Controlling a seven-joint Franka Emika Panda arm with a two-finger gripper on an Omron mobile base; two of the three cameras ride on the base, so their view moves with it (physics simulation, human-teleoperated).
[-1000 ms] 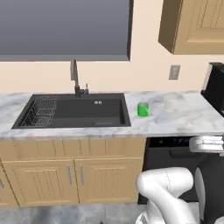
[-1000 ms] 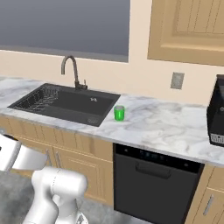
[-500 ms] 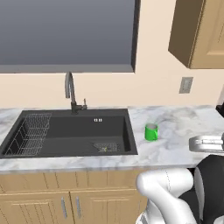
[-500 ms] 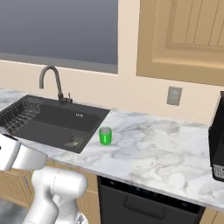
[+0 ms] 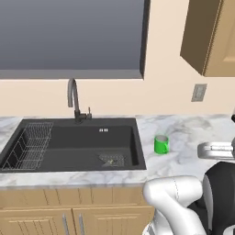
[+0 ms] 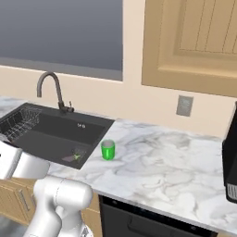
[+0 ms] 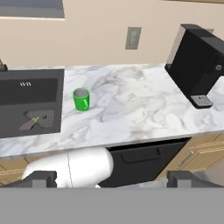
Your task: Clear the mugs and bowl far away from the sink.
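Green mug stands upright on the marble bench, just beside the right edge of the sink, not touching it. Same mug in right base view near the sink's front right corner, and in hand view right of the basin. Sink is a dark recessed basin, wire rack in its left part, dark gooseneck faucet at the back rim. Something small lies on the basin floor near the drain, too blurred to tell what. End effector sits at the bottom of hand view, its two dark fingertips spread wide apart with nothing between them, well short of the mug. Black coffee machine stands on the bench far right, well apart from the mug. Wall outlet on the wall behind the bench. Dark dishwasher front under the bench edge. Wood cabinet above right.
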